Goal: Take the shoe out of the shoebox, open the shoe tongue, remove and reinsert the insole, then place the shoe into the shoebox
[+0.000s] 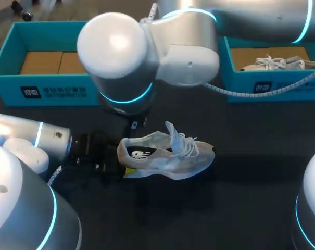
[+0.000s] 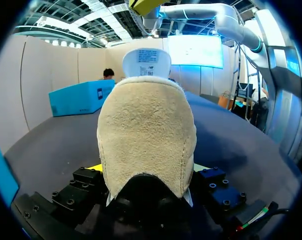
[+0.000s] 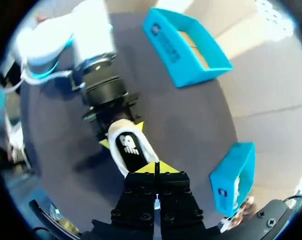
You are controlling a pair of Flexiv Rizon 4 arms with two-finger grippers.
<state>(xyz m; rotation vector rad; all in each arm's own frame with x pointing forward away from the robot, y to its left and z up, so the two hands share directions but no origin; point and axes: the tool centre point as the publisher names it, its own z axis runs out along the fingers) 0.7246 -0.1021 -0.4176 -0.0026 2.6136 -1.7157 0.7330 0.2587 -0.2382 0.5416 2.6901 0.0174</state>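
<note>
My left gripper [image 1: 122,163] is clamping the heel of the shoe [image 1: 170,156], which is lying on the table [image 1: 240,208]. My right gripper [image 3: 155,169] is hovering above it, fingers pressed together. A left box [image 1: 53,89] and a right box [image 1: 261,86] are sitting beyond.

beige shoe [image 1: 167,156] stands upright, outside the open teal shoebox [image 1: 5,60].

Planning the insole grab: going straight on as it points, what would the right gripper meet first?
Probably the shoe, at the opening where its insole shows, just ahead of the right gripper; depth unclear.
</note>
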